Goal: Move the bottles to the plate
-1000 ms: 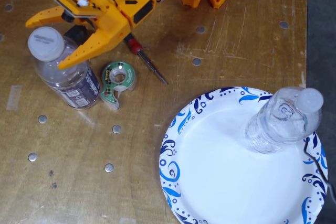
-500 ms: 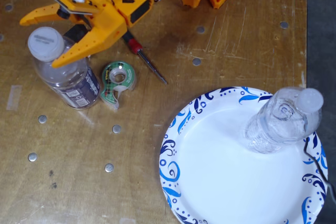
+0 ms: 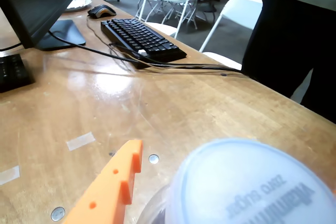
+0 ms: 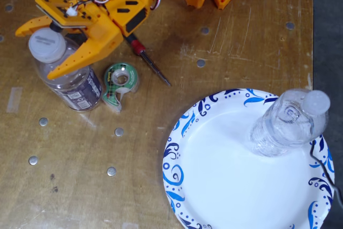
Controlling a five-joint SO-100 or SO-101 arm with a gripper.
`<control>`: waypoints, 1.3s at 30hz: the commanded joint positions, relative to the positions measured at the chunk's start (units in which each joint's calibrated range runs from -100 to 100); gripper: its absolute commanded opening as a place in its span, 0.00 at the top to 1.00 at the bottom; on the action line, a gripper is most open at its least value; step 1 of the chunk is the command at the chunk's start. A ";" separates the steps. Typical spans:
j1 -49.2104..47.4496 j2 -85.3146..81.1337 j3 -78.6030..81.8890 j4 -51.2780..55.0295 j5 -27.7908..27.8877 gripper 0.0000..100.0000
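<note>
Orange gripper (image 4: 40,52) straddles the labelled bottle (image 4: 67,76), jaws spread.

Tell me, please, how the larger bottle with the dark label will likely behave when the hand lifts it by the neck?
The labelled bottle is tall and narrow, so it may tip if nudged off-centre. Its clear plastic looks smooth, so it could slip between the fingers of the hand, which straddles the cap. How full, and so how heavy, it is I cannot tell.
</note>
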 commanded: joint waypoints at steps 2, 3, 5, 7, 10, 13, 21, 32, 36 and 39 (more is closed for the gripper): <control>-0.09 -0.68 -2.80 -0.73 -0.30 0.63; 0.02 -0.59 -2.80 -0.73 -0.30 0.65; 0.45 -0.59 -2.71 -0.73 -1.09 0.71; 0.66 -0.68 -2.71 -0.73 -2.13 0.77; 1.20 -0.68 -2.80 -0.73 -2.65 0.84; 2.17 -0.68 -2.89 -0.73 -2.70 0.88; 2.93 -0.68 -2.98 -0.73 -2.44 0.89; -3.22 -3.46 -16.40 2.40 -2.55 0.89; -8.07 -3.97 -27.84 15.19 -2.39 0.89; -14.86 -3.97 -35.59 22.33 -2.65 0.88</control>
